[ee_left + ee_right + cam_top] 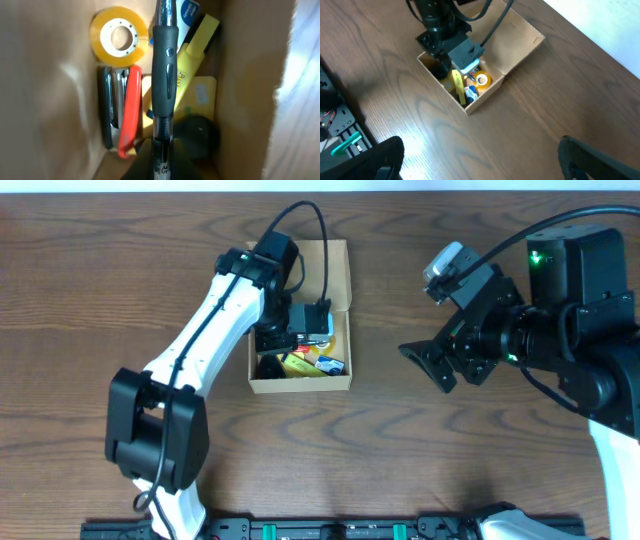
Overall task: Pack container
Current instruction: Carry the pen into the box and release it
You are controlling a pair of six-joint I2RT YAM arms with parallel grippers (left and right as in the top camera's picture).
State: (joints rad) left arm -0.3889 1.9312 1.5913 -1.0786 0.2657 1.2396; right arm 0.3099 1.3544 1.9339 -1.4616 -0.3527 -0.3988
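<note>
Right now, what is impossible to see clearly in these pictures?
Overhead: the left arm covers most of the box contents.
Left wrist: the left end effector, shut on the pen, is cut off by the bottom edge; the dark round thing is too dim to name.
Right wrist: the open right end effector is blurred, cut by the bottom edge.

The container (337, 265) is tan, tape roll (102, 47) yellow, stapler (128, 107) red-and-black, pen (165, 75) dark grey.
</note>
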